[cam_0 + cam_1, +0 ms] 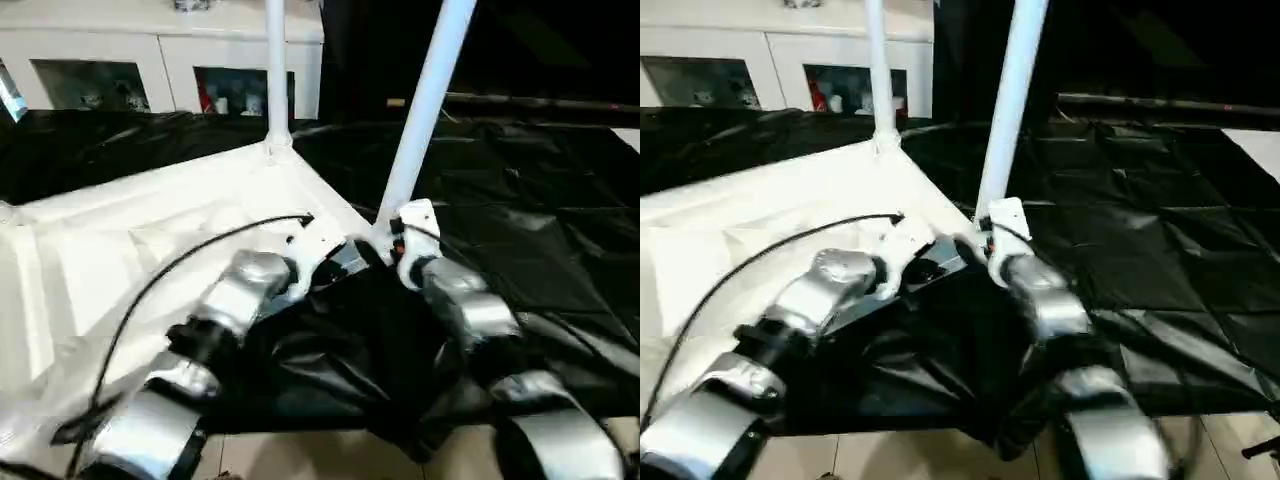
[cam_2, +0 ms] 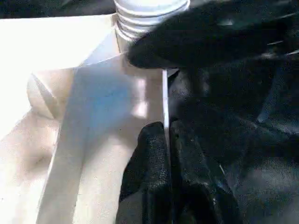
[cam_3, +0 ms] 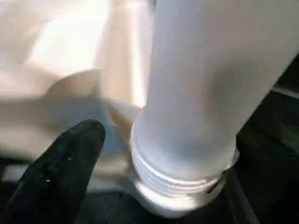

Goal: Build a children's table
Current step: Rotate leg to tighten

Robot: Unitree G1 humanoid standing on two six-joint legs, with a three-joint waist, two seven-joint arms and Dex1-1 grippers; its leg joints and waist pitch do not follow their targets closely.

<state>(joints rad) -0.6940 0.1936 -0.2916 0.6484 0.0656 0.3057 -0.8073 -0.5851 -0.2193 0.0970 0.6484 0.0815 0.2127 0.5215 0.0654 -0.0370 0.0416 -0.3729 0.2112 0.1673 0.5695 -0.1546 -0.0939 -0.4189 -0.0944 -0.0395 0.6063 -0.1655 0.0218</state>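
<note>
Left claw [image 2: 166, 135] is pinched shut on the thin edge of the white tabletop [image 1: 150, 230], which lies upside down on the black sheeting [image 1: 520, 220]. Right claw [image 3: 140, 154] stands spread around the threaded foot of a tilted white leg [image 1: 420, 110] at the near corner. Another leg [image 1: 276, 70] stands upright at the far corner.

A lab-like indoor room is suggested by white cabinets [image 1: 160, 60], black sheeting [image 1: 520, 200] and a tiled floor [image 1: 330, 455].
</note>
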